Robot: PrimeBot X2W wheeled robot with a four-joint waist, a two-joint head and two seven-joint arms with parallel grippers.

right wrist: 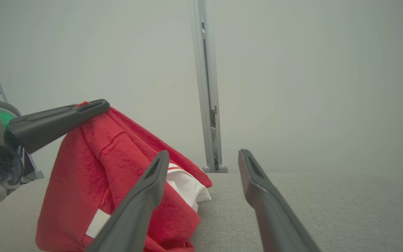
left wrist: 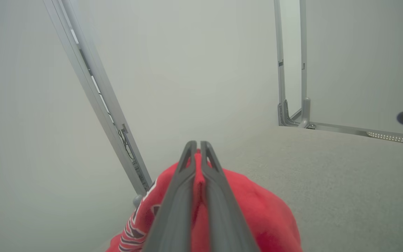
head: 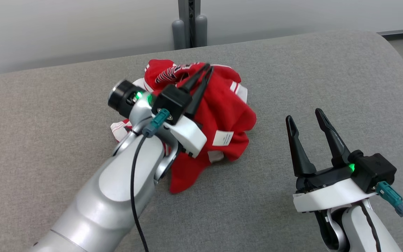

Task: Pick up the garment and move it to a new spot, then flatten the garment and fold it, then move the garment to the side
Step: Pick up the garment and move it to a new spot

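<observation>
The garment (head: pixel 222 115) is a crumpled red piece with white stripes and a white label, heaped on the grey cushioned surface (head: pixel 310 70). My left gripper (head: pixel 208 67) is shut on a fold at the top of the garment (left wrist: pixel 268 213), and the cloth hangs down from the pinch in a peak (right wrist: pixel 93 164). The left gripper (left wrist: pixel 198 144) shows red cloth squeezed between its closed fingers. My right gripper (head: pixel 304 117) stands open to the right of the garment, apart from it, with nothing between its fingers. The right gripper (right wrist: pixel 203 155) points past the garment's right edge.
A grey metal post (head: pixel 189 22) rises behind the surface's far edge. A pale wall lies beyond. The surface's rounded right corner (head: pixel 390 45) falls away to the floor. Bare grey cushion lies in front of and right of the garment.
</observation>
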